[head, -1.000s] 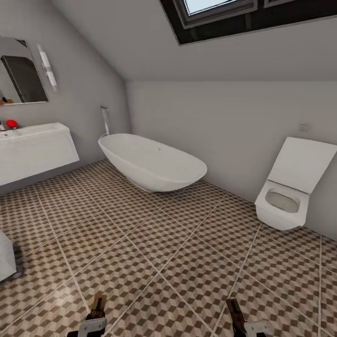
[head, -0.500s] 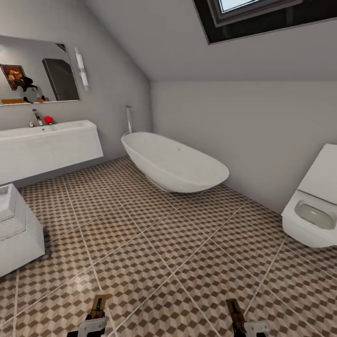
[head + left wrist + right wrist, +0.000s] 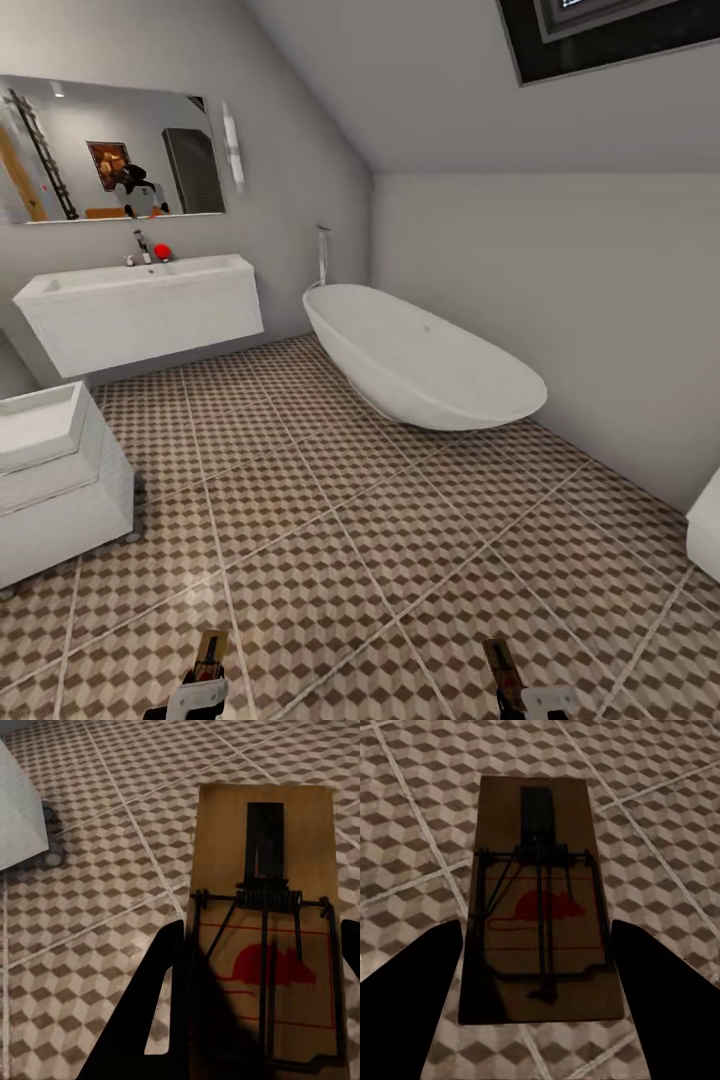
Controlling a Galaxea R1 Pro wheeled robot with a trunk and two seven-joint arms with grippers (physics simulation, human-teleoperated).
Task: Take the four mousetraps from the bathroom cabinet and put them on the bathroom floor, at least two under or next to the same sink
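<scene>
My left gripper (image 3: 207, 672) is shut on a mousetrap (image 3: 211, 645), a small brown board that sticks out forward at the bottom of the head view. The left wrist view shows that mousetrap (image 3: 262, 922) flat between the dark fingers (image 3: 150, 1020), wire and red mouse mark facing up. My right gripper (image 3: 508, 685) is shut on a second mousetrap (image 3: 498, 655), which the right wrist view shows as a mousetrap (image 3: 540, 892) between two black fingers (image 3: 667, 990). Both hang over the cube-patterned bathroom floor (image 3: 380, 520). The white wall-hung sink (image 3: 140, 310) is ahead on the left. The cabinet is in view on the left.
A white tray-topped unit (image 3: 50, 480) on small wheels stands close on my left. A white oval bathtub (image 3: 420, 360) lies along the far wall under the sloped ceiling. The toilet's edge (image 3: 705, 530) shows at the right border. A mirror (image 3: 110, 150) hangs above the sink.
The camera has turned left: sink, mirror and white unit have come further into view, the bathtub has slid right and the toilet is almost out. Both grippers still hold their mousetraps.
</scene>
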